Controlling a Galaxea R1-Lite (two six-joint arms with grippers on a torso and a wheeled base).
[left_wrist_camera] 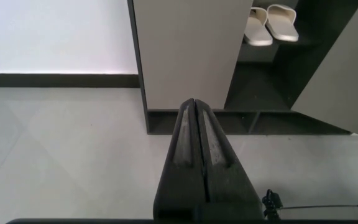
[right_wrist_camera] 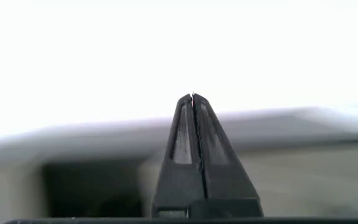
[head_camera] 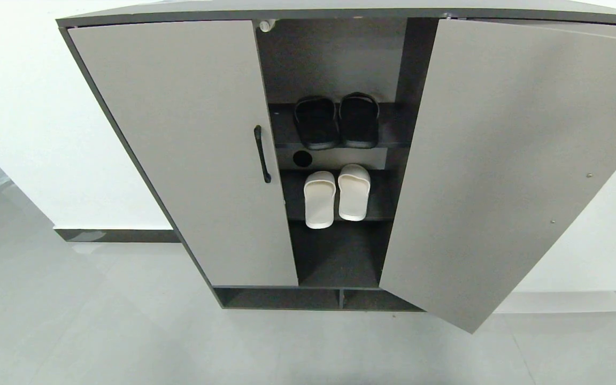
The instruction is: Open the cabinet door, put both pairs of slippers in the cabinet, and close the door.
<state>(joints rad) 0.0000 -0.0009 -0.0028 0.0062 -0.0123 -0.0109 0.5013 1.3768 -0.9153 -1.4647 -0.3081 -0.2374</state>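
Grey cabinet (head_camera: pixel 340 12): its right door (head_camera: pixel 500 160) stands wide open and its left door (head_camera: pixel 179 149) is shut. The black slippers (head_camera: pixel 336 122) sit side by side on the upper shelf (head_camera: pixel 394 128), up to its front edge. The white slippers (head_camera: pixel 336 197) sit on the lower shelf (head_camera: pixel 380 199), one poking over the front edge. The left gripper (left_wrist_camera: pixel 194 106) and the right gripper (right_wrist_camera: pixel 193 99) are pinched closed, holding nothing.

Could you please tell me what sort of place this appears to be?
Probably a home-style entryway, or a room mocked up as one: a grey two-door cabinet stands against a plain white wall on a glossy tiled floor, with black slippers and white slippers on its shelves.
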